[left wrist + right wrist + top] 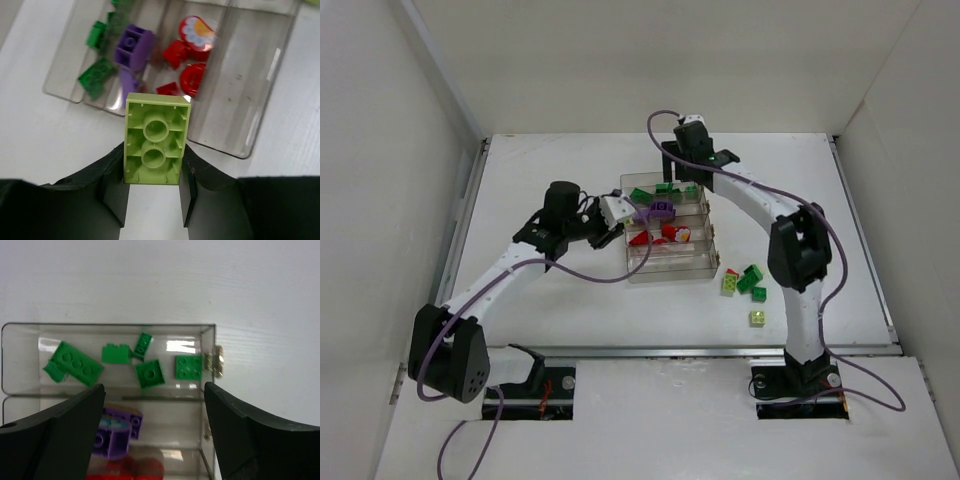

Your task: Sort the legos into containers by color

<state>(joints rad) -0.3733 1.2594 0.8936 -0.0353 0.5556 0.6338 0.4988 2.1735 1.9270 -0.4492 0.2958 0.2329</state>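
Note:
The clear tray (pixel 670 265) has four rows. The far row holds several dark green legos (pixel 150 374), the second purple ones (pixel 117 432), the third red ones (pixel 192 77); the near row looks bare. My left gripper (pixel 614 212) hovers at the tray's left end, shut on a lime brick (pixel 156 145), underside facing the camera. My right gripper (pixel 692 168) hangs open and empty over the far row's right part; in its wrist view (pixel 154 390) the jaws stand wide apart above the green and purple rows.
Loose legos lie on the table right of the tray: a lime one (pixel 730 285), two dark green ones (pixel 752 276), a small red one (pixel 732 271) and another lime one (pixel 757 317). White walls enclose the table on three sides.

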